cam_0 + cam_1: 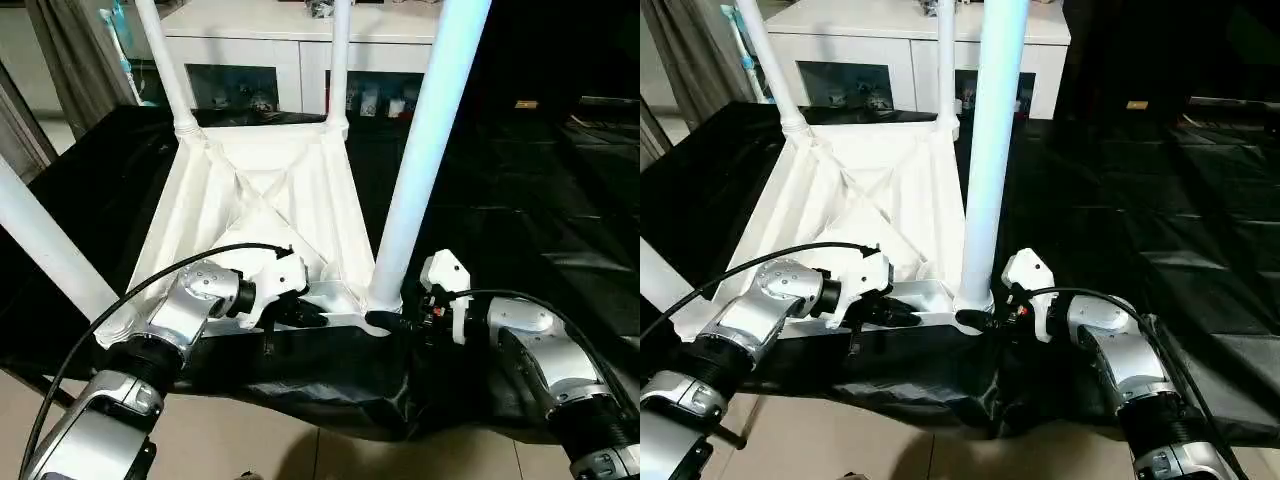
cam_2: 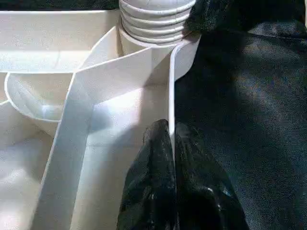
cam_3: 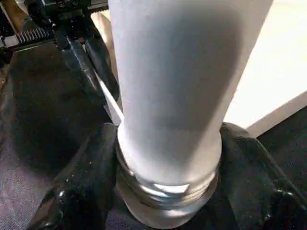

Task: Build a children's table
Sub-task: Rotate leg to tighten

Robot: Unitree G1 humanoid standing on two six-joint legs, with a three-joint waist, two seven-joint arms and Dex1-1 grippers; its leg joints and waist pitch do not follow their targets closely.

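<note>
Black sheeting [image 1: 520, 230] covered the surface, with a white cabinet [image 1: 290, 45] behind it. On the sheeting lay the table top [image 1: 262, 215], upside down, its X-ribbed underside facing up. Legs stood in the two far corner sockets, another white tube crossed the picture's left edge at the near left corner, and the near right leg [image 1: 425, 150] rose from its socket at the near right corner.

The left gripper [image 1: 305, 315] was clenched on the near rim of the top; in the left wrist view its jaws pinched that thin wall between them, steadying the piece. The right gripper [image 3: 168, 191] had its jaws around the base of the near right leg, one finger [image 3: 81, 187] on each side and against the ribbed collar just above the socket.

The step in hand looked like seating this last leg. The next move probably called for pressing or twisting it down while the left held the top still.

The right wrist view showed the collar rings not yet sunk into the socket, and the left gripper's fingers on the rim beyond; the head views hid that joint behind the jaws.
</note>
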